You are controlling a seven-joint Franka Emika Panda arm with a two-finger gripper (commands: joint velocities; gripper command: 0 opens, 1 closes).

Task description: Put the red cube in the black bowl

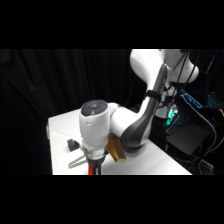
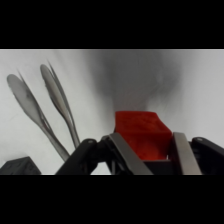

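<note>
Gripper (image 2: 145,150) down at the table, its 2 fingers either side of the red cube (image 2: 141,134).

Both fingers (image 2: 125,152) flank the cube closely, so it looks grasped or about to be; I cannot tell whether they press it. Held between the fingers, the cube is centred for a lift. It sits on the white table (image 2: 200,90) at the near edge in the side view. Metal tongs (image 2: 47,107) lie just left of it, apart. No black bowl shows, so its direction is unknown.

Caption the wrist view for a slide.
Gripper fingers flank the red cube on the white table, metal tongs lying beside it.
</note>
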